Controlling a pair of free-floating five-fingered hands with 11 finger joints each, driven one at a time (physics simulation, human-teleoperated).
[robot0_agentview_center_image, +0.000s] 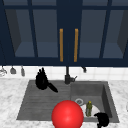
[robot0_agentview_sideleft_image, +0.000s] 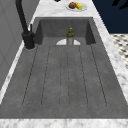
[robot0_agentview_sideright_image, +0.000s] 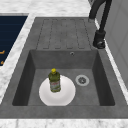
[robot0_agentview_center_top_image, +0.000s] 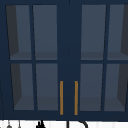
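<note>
Facing the sink in the front view: left hand (robot0_agentview_center_image: 41, 80) hangs at centre left of the frame, above the ribbed drainboard (robot0_agentview_center_image: 37, 102), fingers straight and pointing up, close together, thumb stretched down to the right; it holds nothing. Right hand (robot0_agentview_center_image: 102, 119) sits at the lower right, over the front rim of the sink basin (robot0_agentview_center_image: 106, 95); fingers curled inward, nothing between them. Nearest thing to it: a green bottle (robot0_agentview_center_image: 89, 108) with a yellow cap, upright on a white plate (robot0_agentview_center_image: 95, 111) in the basin, just left of the hand, apart from it. Red sphere (robot0_agentview_center_image: 67, 114) at bottom centre covers part of the plate. Black faucet (robot0_agentview_center_image: 67, 76) stands behind the basin; drain (robot0_agentview_center_image: 79, 101) just left of the bottle. Navy wall cabinet above, two orange handles (robot0_agentview_center_image: 61, 45) side by side.

Left side view: bottle (robot0_agentview_sideleft_image: 70, 36) at upper centre, upright on the plate (robot0_agentview_sideleft_image: 61, 42), beyond the drainboard (robot0_agentview_sideleft_image: 65, 75). Faucet (robot0_agentview_sideleft_image: 25, 25) at upper left. A dish of fruit (robot0_agentview_sideleft_image: 76, 6) on the marble counter at the top edge.

Right side view: bottle (robot0_agentview_sideright_image: 54, 80) at lower centre on the plate (robot0_agentview_sideright_image: 66, 96), resting left of the plate's middle. Label on the bottle present, writing not readable. Drain (robot0_agentview_sideright_image: 82, 80) to its right; faucet (robot0_agentview_sideright_image: 100, 37) at upper right.

Upper view: glass-fronted cabinet doors (robot0_agentview_center_top_image: 45, 57), orange handles (robot0_agentview_center_top_image: 61, 97) at lower centre; tips of the left hand (robot0_agentview_center_top_image: 40, 124) at the bottom edge, left of centre.
</note>
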